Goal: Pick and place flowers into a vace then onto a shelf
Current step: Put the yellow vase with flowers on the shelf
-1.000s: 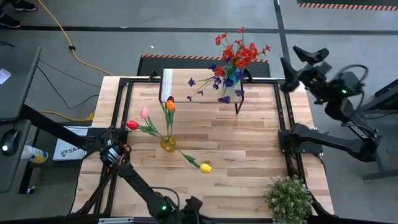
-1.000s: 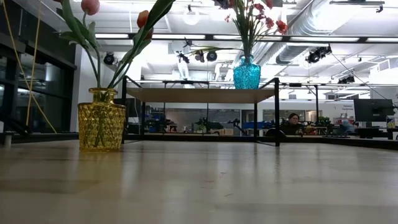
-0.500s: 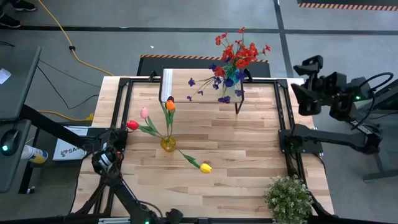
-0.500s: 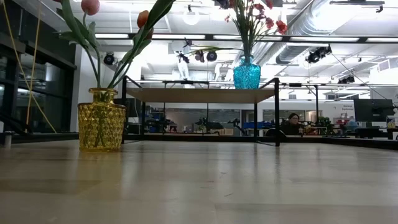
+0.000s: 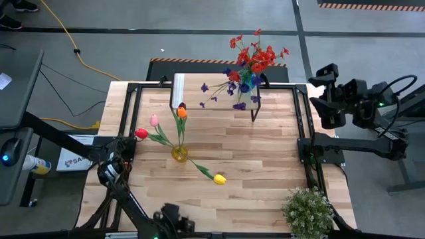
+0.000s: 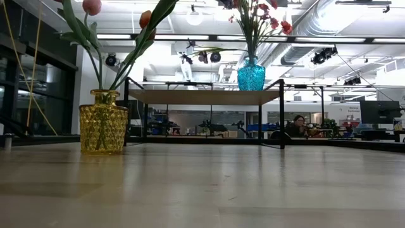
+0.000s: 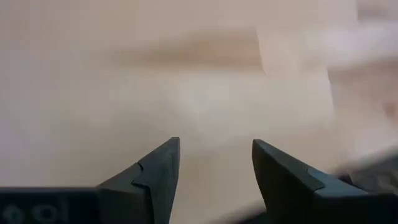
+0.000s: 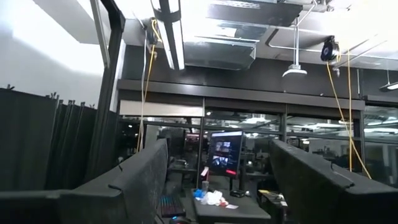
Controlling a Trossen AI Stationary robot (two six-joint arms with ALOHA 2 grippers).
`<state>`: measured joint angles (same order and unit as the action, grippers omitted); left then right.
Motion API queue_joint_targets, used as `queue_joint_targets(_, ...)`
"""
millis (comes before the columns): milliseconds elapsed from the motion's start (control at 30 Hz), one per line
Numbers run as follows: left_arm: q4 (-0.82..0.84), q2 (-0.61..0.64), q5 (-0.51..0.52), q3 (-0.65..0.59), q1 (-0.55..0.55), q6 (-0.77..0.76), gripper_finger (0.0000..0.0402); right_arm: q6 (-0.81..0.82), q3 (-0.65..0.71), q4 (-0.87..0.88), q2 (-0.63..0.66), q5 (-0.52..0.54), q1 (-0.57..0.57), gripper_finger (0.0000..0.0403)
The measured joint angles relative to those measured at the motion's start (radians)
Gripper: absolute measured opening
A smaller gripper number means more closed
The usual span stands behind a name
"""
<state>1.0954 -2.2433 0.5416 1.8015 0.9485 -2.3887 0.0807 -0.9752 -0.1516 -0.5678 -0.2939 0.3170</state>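
Observation:
A yellow glass vase (image 5: 179, 154) (image 6: 103, 121) stands on the wooden table with pink, red, orange and yellow tulips (image 5: 154, 120) leaning out of it. A blue vase (image 6: 251, 75) holding red and purple flowers (image 5: 251, 63) stands on the shelf (image 5: 212, 89) (image 6: 205, 96) at the far side. My left gripper (image 5: 174, 219) (image 7: 214, 146) hangs open over the table's near edge, with only bare wood between its fingers. My right gripper (image 5: 324, 96) (image 8: 217, 149) is raised beyond the table's right edge, open, pointing left across the table.
A bushy green potted plant (image 5: 307, 211) stands at the near right corner. Black frame rails (image 5: 302, 126) run along the table's left and right sides. Bare wood (image 5: 259, 159) lies between the yellow vase and the right rail.
My left gripper has gone along the near edge toward the table's left and tipped downward, staying open. My right gripper has swung and turned beyond the right edge, from pointing toward the far side to facing left across the table. Vases and flowers have stayed put.

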Motion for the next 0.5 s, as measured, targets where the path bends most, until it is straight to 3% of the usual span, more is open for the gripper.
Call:
queue_joint_targets(133,0.201,0.0,0.058,0.0,-0.029,-0.017,0.0232,-0.038,0.0,0.001,0.0,0.003,0.001,0.0273)
queue_joint_targets(300,0.373,0.0,0.055,0.0,-0.089,-0.012,0.0232,-0.056,0.0,0.005,0.0,0.003,0.001,0.0273)
queue_joint_targets(500,0.442,0.0,0.042,0.0,-0.158,-0.004,0.0232,-0.06,0.0,0.005,0.0,0.003,0.001,0.0273)
